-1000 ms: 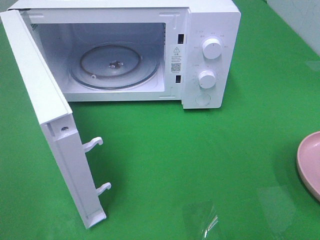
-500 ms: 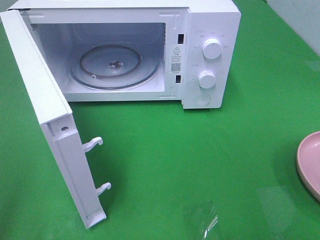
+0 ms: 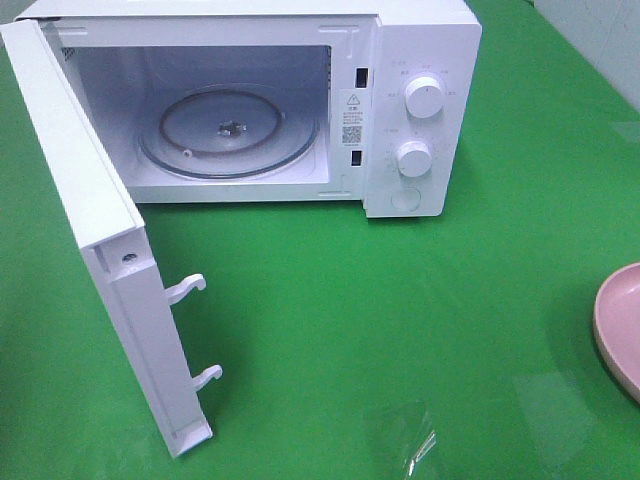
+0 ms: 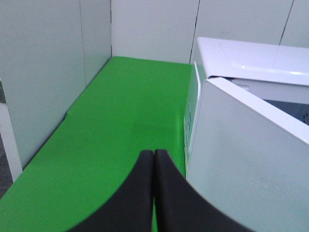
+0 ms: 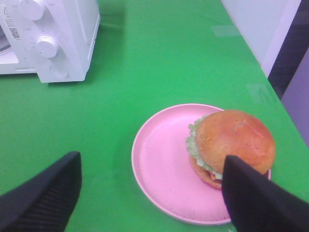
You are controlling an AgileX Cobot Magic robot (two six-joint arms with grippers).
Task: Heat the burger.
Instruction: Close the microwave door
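Observation:
The burger (image 5: pixel 231 140), with a golden-brown bun and green lettuce, sits on one side of a pink round plate (image 5: pixel 159 164) in the right wrist view. My right gripper (image 5: pixel 150 162) hangs open above the plate, one black finger (image 5: pixel 256 198) beside the burger and the other well away from it. It holds nothing. My left gripper (image 4: pixel 153 153) is shut on nothing, beside the outer face of the microwave door (image 4: pixel 241 164). The high view shows only the plate's edge (image 3: pixel 622 330); the burger and both grippers are out of that view.
The white microwave (image 3: pixel 420 60) stands at the back with its door (image 3: pixel 110 290) swung wide open to the left. Its glass turntable (image 3: pixel 230 130) is bare. Two knobs (image 3: pixel 425 97) sit on its right panel. Green table cloth (image 3: pixel 400 320) lies between microwave and plate.

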